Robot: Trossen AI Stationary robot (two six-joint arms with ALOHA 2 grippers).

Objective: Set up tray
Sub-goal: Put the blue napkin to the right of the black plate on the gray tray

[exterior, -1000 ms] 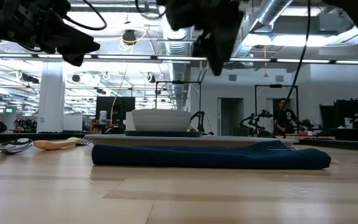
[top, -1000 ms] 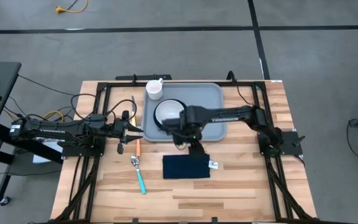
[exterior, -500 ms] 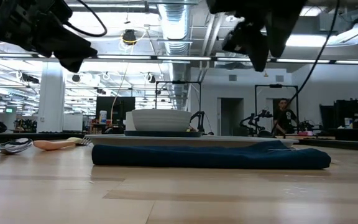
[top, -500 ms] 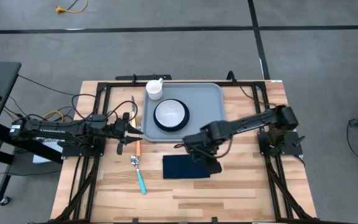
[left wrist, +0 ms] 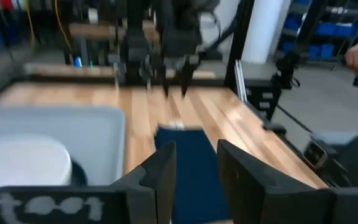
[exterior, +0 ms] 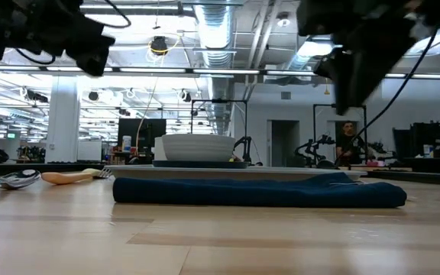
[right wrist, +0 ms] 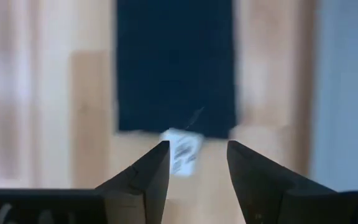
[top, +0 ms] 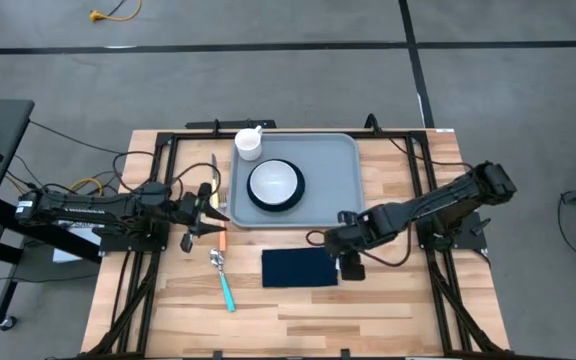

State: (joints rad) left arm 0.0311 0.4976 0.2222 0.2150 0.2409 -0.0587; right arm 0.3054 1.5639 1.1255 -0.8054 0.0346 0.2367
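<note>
Right gripper (top: 345, 262) hovers empty, fingers narrowly parted, above the napkin's (top: 299, 268) tagged end, with the tray (top: 340, 168) just beyond it carrying plate (top: 274, 185) and bowl; left gripper (top: 206, 208) waits, part-open, beside the tray.

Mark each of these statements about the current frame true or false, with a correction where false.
1. The white bowl sits on the dark plate inside the tray. True.
2. The napkin lies on the tray. False: it lies on the bare wooden table, in front of the tray.
3. The right end effector is by the napkin's right edge, near its white tag, holding nothing. True.
4. The left end effector grips the white cup. False: it is empty, near the utensils left of the tray.
5. The teal-handled spoon is on the tray. False: it lies on the table.
</note>
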